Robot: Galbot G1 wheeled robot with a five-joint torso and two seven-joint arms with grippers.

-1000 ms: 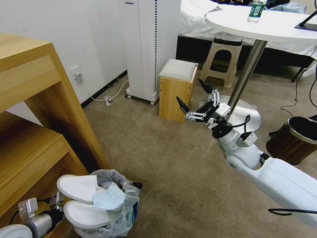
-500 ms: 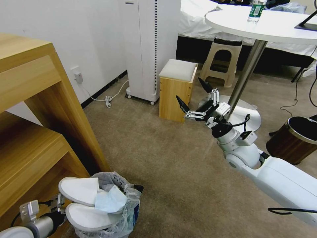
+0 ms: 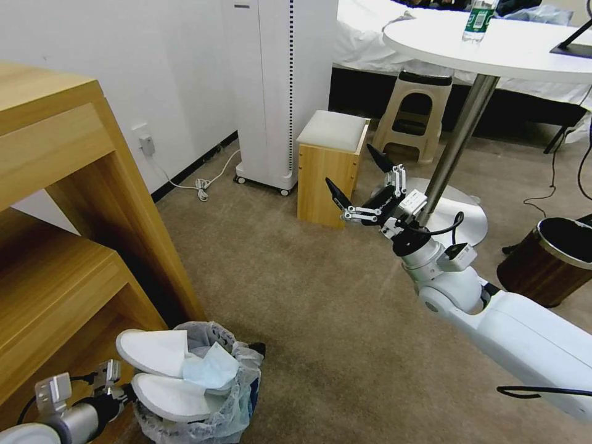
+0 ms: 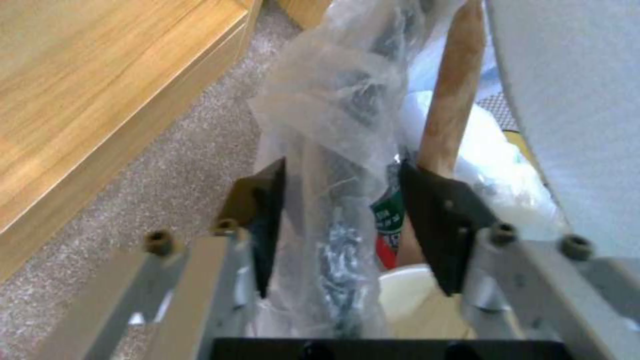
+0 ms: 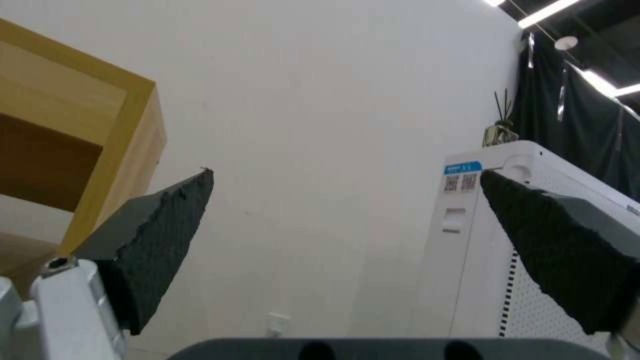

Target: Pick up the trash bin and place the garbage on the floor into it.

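Judging by the bare carpet [image 3: 320, 320], you had nearly finished: the white slippers [image 3: 154, 351] and light-blue mask [image 3: 206, 370] sat in the trash bin [image 3: 237, 401] at 7 o'clock. Your left hand [image 4: 340, 215] was opening at the bin's bagged rim. Your right hand [image 3: 359, 185] hung spread wide and empty at 1 o'clock.

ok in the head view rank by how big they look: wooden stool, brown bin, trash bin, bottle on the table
1. Trash bin, though it sits nearest the camera, which inflates it.
2. Wooden stool and brown bin look about alike; the brown bin is cut by the frame edge, so no ranking.
3. Bottle, smallest, farthest and cropped.
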